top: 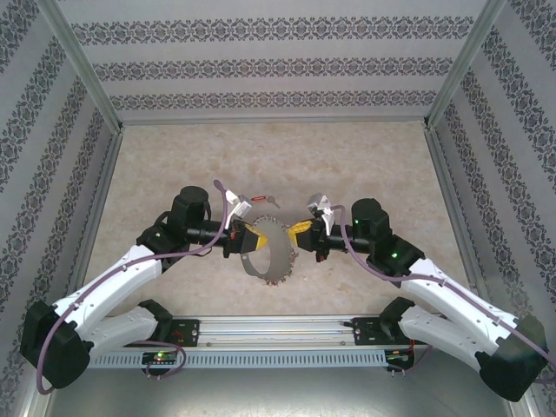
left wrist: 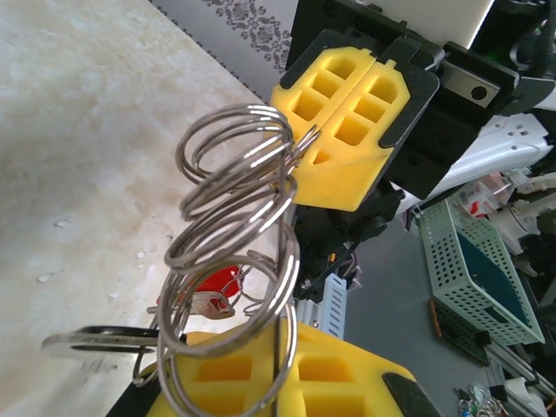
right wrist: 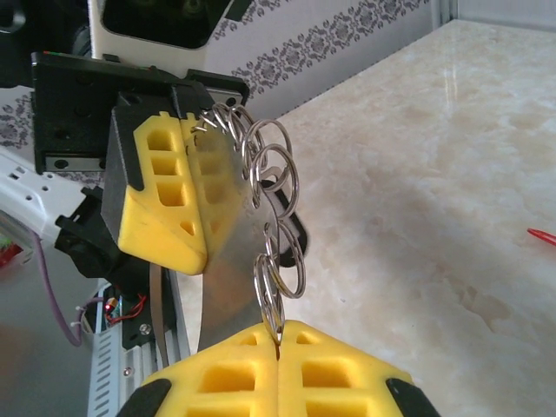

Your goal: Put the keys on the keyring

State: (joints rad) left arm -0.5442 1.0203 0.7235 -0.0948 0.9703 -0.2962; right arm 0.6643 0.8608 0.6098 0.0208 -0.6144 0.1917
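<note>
Keyring (top: 256, 263) sits just right of the left gripper (top: 246, 234), strung between it and the right gripper (top: 300, 230). The large loop lies on the base side of the left gripper, its flat face toward the top camera. Small wire rings show as teeth along its rim.

The small rings (right wrist: 278, 234) form a chain. Its long axis runs across the line between the grippers, far to near in the top view.

Left gripper: pads pressed together, clamped on its end of the keyring. Right gripper: pads pressed together, pinching the last ring of the chain.

A red tag (left wrist: 217, 282) hangs among the coils close to the left gripper. A loose red key (top: 261, 199) lies on the table (top: 174, 174), on the far side of the left gripper and apart from the keyring.
</note>
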